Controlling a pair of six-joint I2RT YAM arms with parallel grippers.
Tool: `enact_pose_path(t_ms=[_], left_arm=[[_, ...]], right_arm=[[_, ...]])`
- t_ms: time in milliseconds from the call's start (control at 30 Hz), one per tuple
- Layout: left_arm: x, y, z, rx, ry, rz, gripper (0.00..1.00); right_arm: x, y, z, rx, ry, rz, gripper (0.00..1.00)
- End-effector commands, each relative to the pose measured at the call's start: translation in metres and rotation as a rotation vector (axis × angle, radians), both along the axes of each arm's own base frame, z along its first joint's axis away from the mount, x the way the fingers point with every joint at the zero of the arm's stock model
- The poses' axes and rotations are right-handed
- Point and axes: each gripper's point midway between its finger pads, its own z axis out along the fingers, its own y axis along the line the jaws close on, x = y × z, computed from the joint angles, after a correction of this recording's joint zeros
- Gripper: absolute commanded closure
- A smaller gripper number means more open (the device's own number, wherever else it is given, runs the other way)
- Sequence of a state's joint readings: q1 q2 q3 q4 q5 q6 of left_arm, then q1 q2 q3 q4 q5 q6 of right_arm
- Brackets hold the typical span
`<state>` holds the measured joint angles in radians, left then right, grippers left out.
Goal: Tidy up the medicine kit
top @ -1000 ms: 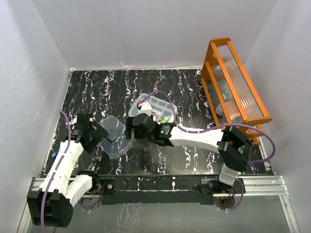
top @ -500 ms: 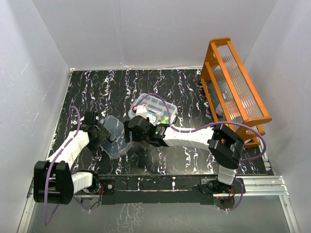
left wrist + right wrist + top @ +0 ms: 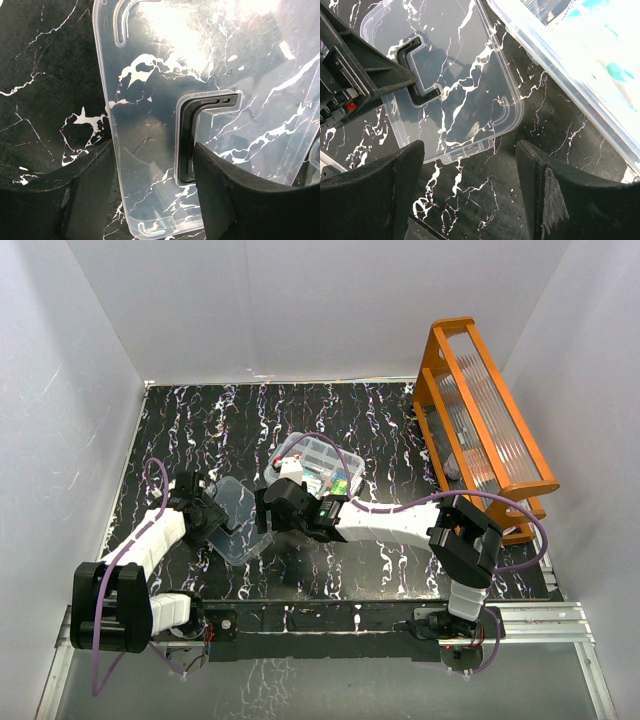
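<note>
- 2 arms reach in low over the black marbled table (image 3: 370, 420), and their grippers meet near its middle.
- the clear lid (image 3: 243, 530) lies flat on the table, left of centre and toward the near edge. its black handle (image 3: 186, 130) faces up.
- the left gripper (image 3: 213, 515) is at the lid's left edge, reaching in from the table's left side.
- wrist view: jaws apart. 1 finger (image 3: 90, 190) is over bare table just outside the lid's edge, the other (image 3: 225, 200) over the lid right beside the handle.
- the handle and a strip of lid sit between the 2 fingers. cannot tell whether the inner finger touches the handle. not clamped on anything.
- the right gripper (image 3: 268, 514) is at the lid's right side, between lid and box. jaws apart and holding nothing, with only the table and the lid's corner below the gap.
- the clear box (image 3: 318, 468) stands about the table's centre, just beside the lid's far right corner, uncovered.
- the divided tray (image 3: 322, 452) sits in the box. there are green and other coloured bits at its near side, too small to name.
- the orange rack (image 3: 485, 430) with ribbed clear panels stands along the right edge, well apart from the box.
</note>
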<state>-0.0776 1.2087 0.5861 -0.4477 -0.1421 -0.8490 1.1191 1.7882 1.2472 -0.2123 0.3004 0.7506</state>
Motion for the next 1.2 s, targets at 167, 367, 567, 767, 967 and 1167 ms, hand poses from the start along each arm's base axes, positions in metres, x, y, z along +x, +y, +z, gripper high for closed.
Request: enact_pose_path(t_ms=[167, 367, 567, 767, 967, 1167], left_arm=[[-0.028, 0.006, -0.006, 0.01, -0.01, 0.031, 0.49], [-0.026, -0.003, 0.015, -0.051, -0.073, 0.054, 0.5], [-0.024, -0.007, 0.028, -0.076, -0.089, 0.052, 0.5], [-0.025, -0.014, 0.031, -0.114, -0.083, 0.042, 0.5], [-0.027, -0.021, 0.037, -0.151, -0.067, 0.03, 0.5], [-0.023, -0.012, 0.036, -0.091, -0.062, 0.013, 0.39]], right_arm=[[0.006, 0.0, -0.006, 0.124, 0.064, -0.163, 0.27], [0.006, -0.009, -0.008, 0.213, 0.119, -0.258, 0.24], [0.006, -0.016, -0.01, 0.282, 0.174, -0.345, 0.23], [0.0, -0.019, -0.022, 0.335, 0.22, -0.38, 0.23], [-0.003, -0.023, -0.024, 0.409, 0.262, -0.433, 0.23], [-0.006, -0.035, -0.041, 0.333, 0.288, -0.488, 0.24]])
